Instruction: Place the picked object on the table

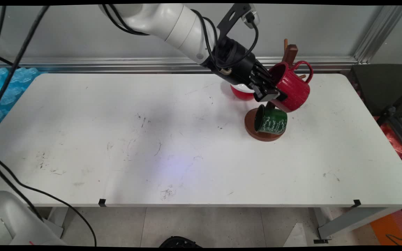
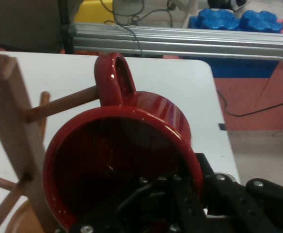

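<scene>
Grey wall [image 1: 82, 31] behind, aluminium rail [image 1: 117, 64] along its foot, second rail running up at far right. Blue knobbly plastic [image 1: 10, 87] at left past counter edge; black cables [image 1: 9, 69] hanging there. White counter [image 1: 117, 139], scuffed with dark marks, two black tape tabs on near edge. Tiled floor [image 1: 204, 223] below.

Right of centre, toward far edge: wooden mug tree [image 1: 290, 52] on round brown base [image 1: 251, 127]. Green mug [image 1: 270, 120] with white lettering hung low on tree, mouth facing left, over base. Red-and-white object [image 1: 241, 91] on counter just behind, mostly hidden by arm. End effector [image 1: 269, 91] pinching red mug [image 1: 293, 87] by rim, one finger inside mouth, one outside. Red mug tilted, mouth toward arm, off counter, above green mug; handle [image 1: 304, 69] up against a peg.

Hand view: red mug handle [image 2: 115, 77] looped over wooden peg [image 2: 59, 104], tree post [image 2: 15, 131] at left, mug mouth facing camera.

Dark chair-like shape [image 1: 382, 87] and orange material at far right.
</scene>
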Controlling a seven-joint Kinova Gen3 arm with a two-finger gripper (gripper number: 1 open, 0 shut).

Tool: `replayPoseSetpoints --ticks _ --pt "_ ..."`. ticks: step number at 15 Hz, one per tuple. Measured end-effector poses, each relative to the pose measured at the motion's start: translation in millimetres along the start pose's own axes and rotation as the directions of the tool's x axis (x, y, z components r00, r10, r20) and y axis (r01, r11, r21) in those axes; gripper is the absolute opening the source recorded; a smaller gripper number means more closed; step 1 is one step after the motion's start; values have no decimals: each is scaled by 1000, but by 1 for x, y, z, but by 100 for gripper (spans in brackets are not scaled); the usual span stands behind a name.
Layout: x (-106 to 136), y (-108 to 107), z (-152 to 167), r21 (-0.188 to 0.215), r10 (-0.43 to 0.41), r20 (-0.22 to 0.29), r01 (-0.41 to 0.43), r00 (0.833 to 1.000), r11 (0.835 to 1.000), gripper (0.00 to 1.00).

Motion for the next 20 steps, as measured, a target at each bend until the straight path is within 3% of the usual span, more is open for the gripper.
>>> replayPoseSetpoints --ticks 8,14,20 --pt "9 18 -19 -31 0 17 0 1000 1000 0" --pt "-3 12 -52 -40 38 101 -34 994 999 0" --pt "-21 -10 -86 -32 95 201 -90 975 995 0"
